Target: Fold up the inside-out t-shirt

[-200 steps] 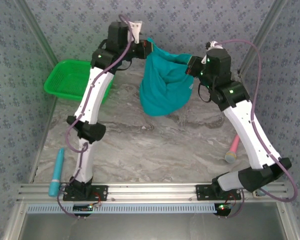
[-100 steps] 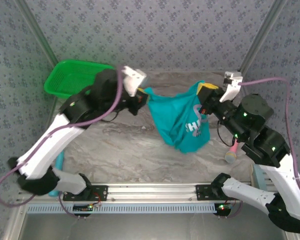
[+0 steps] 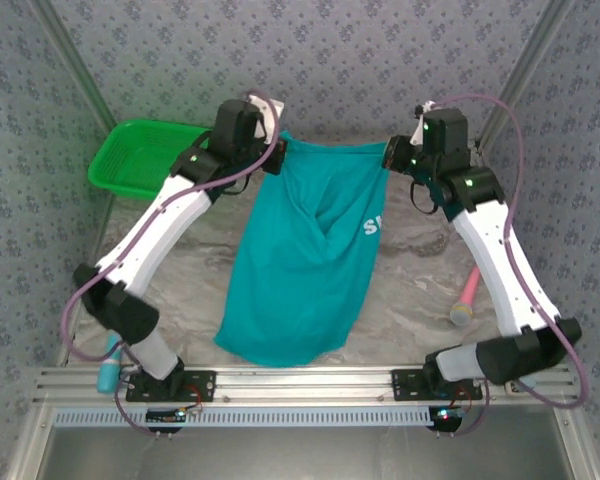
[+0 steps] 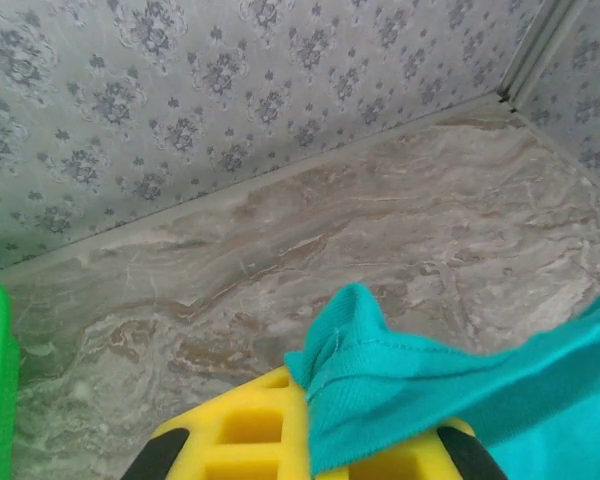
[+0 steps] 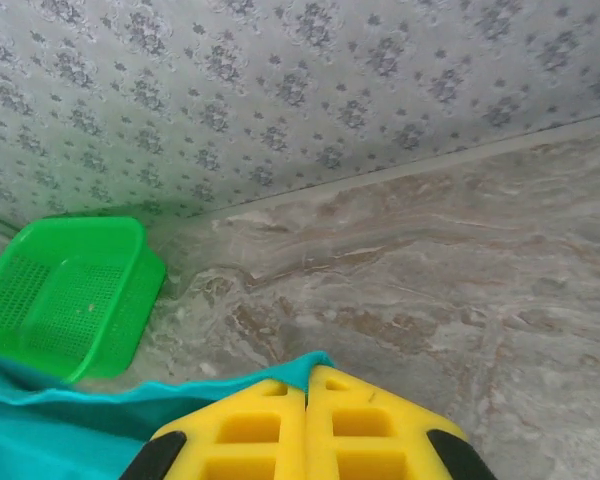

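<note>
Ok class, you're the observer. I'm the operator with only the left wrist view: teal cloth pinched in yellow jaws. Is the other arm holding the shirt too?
Observer: Yes, the right jaws are shut on the shirt's other top corner.
Operator: Is it bunched up?
Observer: No, the top view shows it spread between the two arms, its lower end reaching toward the near rail.
Operator: Any lettering showing?
Observer: White letters show near its right edge.
</note>
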Robot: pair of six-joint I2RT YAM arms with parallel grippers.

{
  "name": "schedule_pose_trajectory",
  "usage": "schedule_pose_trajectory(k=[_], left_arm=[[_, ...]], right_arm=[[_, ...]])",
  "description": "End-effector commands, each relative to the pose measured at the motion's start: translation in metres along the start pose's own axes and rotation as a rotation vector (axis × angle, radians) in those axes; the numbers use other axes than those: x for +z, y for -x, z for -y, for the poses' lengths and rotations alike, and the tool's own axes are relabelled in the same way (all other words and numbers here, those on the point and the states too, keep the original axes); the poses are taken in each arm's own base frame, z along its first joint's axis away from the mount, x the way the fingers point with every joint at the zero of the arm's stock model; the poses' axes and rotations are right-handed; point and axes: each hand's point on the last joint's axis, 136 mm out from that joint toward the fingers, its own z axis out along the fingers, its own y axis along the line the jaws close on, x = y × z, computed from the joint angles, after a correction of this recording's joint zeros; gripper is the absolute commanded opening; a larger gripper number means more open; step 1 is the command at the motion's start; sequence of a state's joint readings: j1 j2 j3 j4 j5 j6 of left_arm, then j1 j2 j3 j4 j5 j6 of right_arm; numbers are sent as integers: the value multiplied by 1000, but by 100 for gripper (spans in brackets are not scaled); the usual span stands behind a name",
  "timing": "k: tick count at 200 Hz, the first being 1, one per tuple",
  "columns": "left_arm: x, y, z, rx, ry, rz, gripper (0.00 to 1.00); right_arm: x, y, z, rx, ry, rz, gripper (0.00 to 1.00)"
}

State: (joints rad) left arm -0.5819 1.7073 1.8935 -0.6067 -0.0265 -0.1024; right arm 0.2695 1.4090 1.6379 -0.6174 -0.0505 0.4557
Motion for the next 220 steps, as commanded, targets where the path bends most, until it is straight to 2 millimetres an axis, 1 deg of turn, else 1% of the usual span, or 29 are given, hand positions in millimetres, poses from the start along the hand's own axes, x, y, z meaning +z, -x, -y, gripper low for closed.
schedule_pose_trajectory(k=[1,10,12,20,28,42,50,61,71,82,83,85,95,108,115,122,134,142,153,162,183,194,206,210,220], left_arm=[[-46,65,5,44,-26,170,0],[-52,74,5,54,-22,191,0],[-54,76,5,56,-21,196,0],[-63,84,4,60,-15,223,0],[-73,92,5,65,-16,254,0],[-92,101,8,75,-27,302,0],[-101,104,10,82,-37,322,0],[-109,101,18,97,-69,329,0],[-109,90,25,111,-97,308,0],[-108,75,30,118,-108,277,0],[-104,69,31,118,-109,261,0],[-101,63,31,119,-110,248,0],[-95,43,32,112,-114,207,0],[-94,23,32,82,-128,173,0],[-99,19,34,69,-143,170,0],[-103,15,37,64,-155,172,0],[-117,21,43,62,-181,196,0],[-130,30,49,70,-198,224,0],[-148,42,59,91,-223,263,0],[-163,53,67,108,-243,306,0],[-199,71,86,138,-315,396,0],[-211,78,93,149,-340,437,0],[-218,82,97,153,-360,466,0],[-219,84,97,154,-357,472,0],[-212,85,93,163,-324,469,0]], right_arm=[[-34,54,-35,-41,139,143,0],[-42,63,-32,-32,102,169,0],[-44,61,-30,-30,86,162,0],[-54,67,-26,-29,54,182,0],[-64,71,-30,-46,65,203,0],[-84,74,-43,-80,137,248,0],[-96,76,-51,-98,188,285,0],[-105,70,-51,-100,205,311,0],[-110,62,-46,-91,188,314,0],[-109,48,-35,-86,147,282,0],[-109,47,-34,-87,144,278,0],[-108,44,-33,-89,139,270,0],[-105,28,-29,-100,131,223,0],[-105,11,-31,-100,165,184,0],[-108,6,-36,-99,192,179,0],[-115,6,-39,-96,205,187,0],[-127,13,-41,-90,206,211,0],[-135,21,-45,-90,211,229,0],[-151,35,-58,-98,253,267,0],[-161,43,-68,-101,293,283,0],[-187,53,-96,-110,428,308,0],[-197,57,-103,-93,465,324,0],[-199,60,-106,-81,475,330,0],[-196,61,-105,-78,467,326,0],[-186,62,-100,-76,425,321,0]])
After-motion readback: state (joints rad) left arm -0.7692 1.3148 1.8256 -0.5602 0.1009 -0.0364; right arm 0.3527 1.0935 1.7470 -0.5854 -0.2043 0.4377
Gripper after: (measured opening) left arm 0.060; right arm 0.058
